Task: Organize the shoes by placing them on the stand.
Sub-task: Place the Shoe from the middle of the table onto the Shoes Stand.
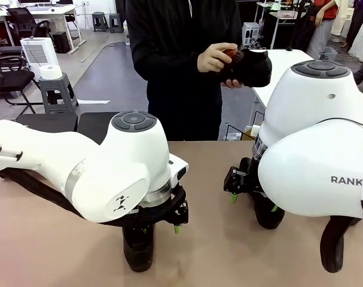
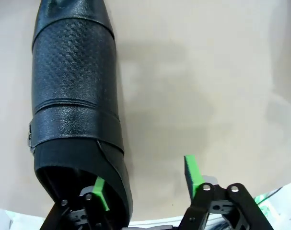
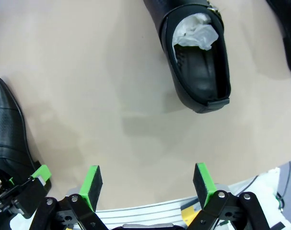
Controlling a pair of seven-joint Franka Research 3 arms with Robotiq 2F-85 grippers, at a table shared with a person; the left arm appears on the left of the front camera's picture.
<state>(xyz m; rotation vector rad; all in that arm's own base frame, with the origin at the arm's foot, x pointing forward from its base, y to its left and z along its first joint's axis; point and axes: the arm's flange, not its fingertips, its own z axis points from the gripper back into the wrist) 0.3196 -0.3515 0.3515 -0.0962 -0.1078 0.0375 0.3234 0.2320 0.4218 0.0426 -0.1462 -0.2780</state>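
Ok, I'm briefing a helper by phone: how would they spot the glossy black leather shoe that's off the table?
Look across the beige table to the person in the dark top at its far side. The glossy black leather shoe is in their hands, a reddish-brown brush against it; the other black shoes lie on the tabletop.

Textured shoe [image 2: 73, 96]: black leather is showing a fine pebbled, perforated grain with a low sheen; its cross bands are looking smoother.
Open shoe [image 3: 203, 72], upper right of the right wrist view: smooth black leather is gleaming along the rim, and the lining is looking duller.
Stuffing [image 3: 195, 33]: thin white paper is looking crumpled.
Table [image 3: 111, 72]: the tan top is looking matt and smooth.
Right gripper [image 3: 147, 184]: its pads [image 3: 92, 184] are looking like matt green rubber, and the links are looking matt black.
Arm shell [image 1: 133, 173]: white plastic is shining glossy.
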